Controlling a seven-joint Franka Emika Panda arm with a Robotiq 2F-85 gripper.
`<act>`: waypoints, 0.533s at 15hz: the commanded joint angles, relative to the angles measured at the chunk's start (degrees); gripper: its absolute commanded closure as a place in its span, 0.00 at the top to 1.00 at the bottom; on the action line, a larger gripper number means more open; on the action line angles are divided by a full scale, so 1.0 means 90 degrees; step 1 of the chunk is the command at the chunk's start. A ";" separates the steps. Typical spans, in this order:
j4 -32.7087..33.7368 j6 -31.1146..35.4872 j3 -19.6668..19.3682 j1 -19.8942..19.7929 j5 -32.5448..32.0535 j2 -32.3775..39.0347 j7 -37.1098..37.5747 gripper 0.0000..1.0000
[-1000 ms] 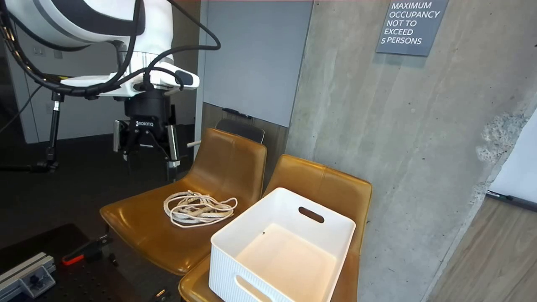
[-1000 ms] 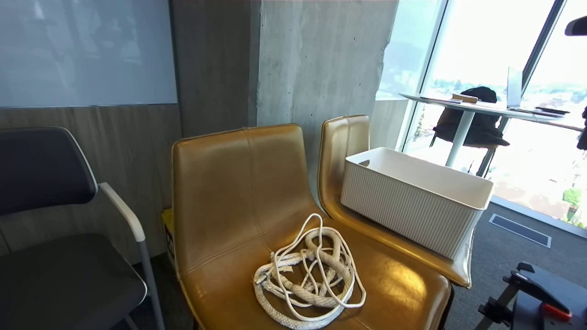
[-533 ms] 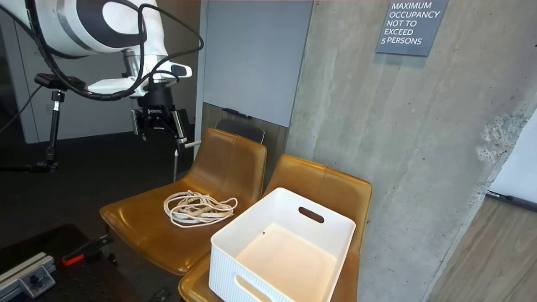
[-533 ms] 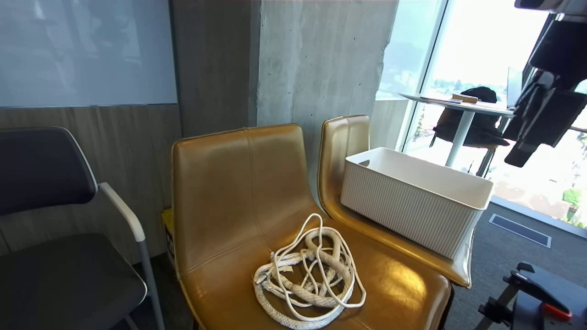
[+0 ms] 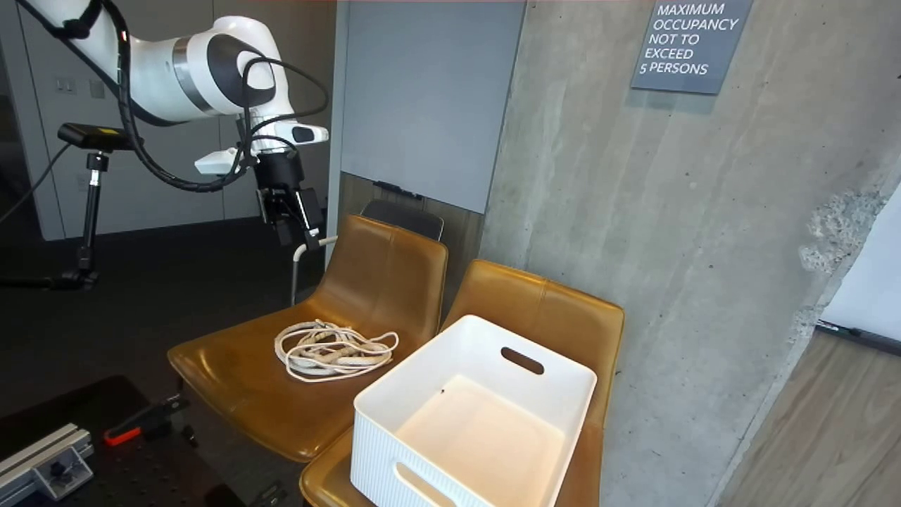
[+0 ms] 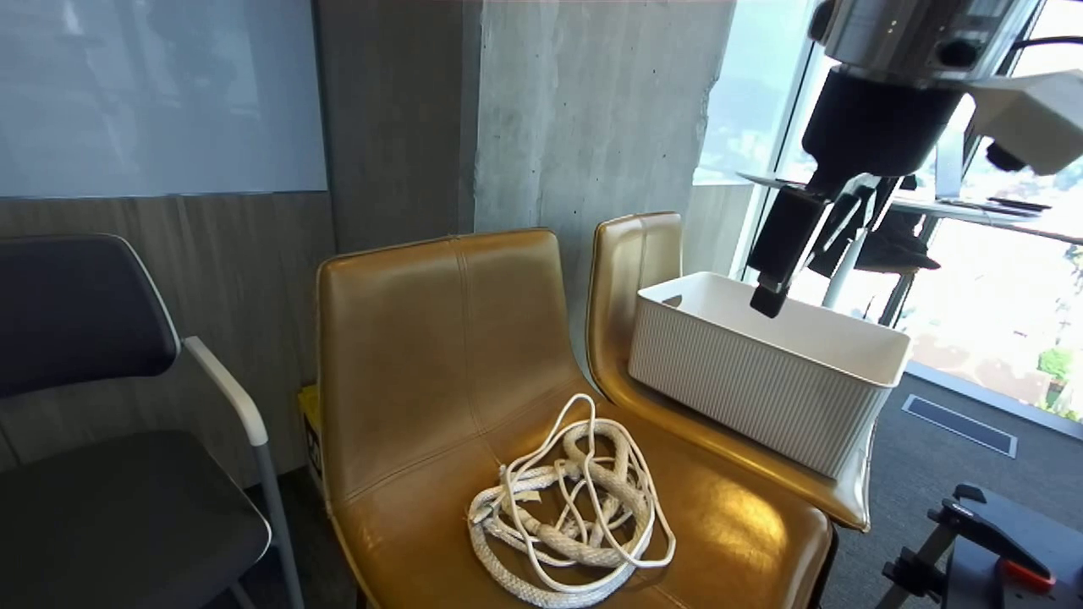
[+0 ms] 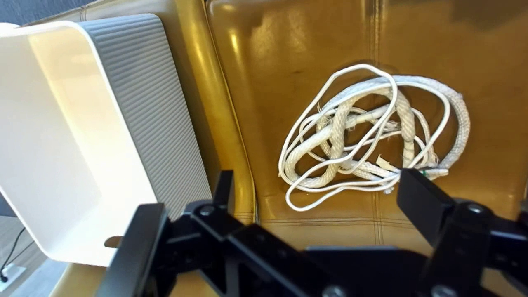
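My gripper [image 7: 319,189] has its fingers [image 7: 427,206] spread wide, nothing held between them; they are black, flat-faced, squared off. Pose: I point down, tips leaning slightly toward the chairs, above seat level and well apart from the rope below. My arm [image 5: 162,81], smooth white with dark grey bands, extends from the upper left in an exterior view, a black cable [image 5: 125,84] looped along it.

Rope bundle [image 7: 339,136]: off-white, loosely coiled; thick braided lengths, frayed in places, tangled with thinner smooth white cord. It lies on the seat of a tan leather-like chair [image 6: 398,338], across the seat's centre seam, close to the stitched edge at the backrest.

Just beside, a second tan chair [image 5: 542,296] carries a white bin [image 7: 148,99]: ribbed outer walls, smooth inside, rounded corners, slot handles in the ends.

Further out: a dark chair [image 6: 85,304] with a pale armrest; a concrete wall [image 5: 598,197], grey, streaked, chipped along one edge. On it a grey sign [image 5: 691,46], white lettering, reads "MAXIMUM OCCUPANCY NOT TO EXCEED 5 PERSONS".
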 commanded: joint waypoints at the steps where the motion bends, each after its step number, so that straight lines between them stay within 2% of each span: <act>1: 0.0871 -0.0115 -0.0160 0.0266 -0.0522 0.0882 0.1098 1.00; 8: 0.1710 0.0722 -0.0819 0.0778 -0.1113 0.2431 0.1941 1.00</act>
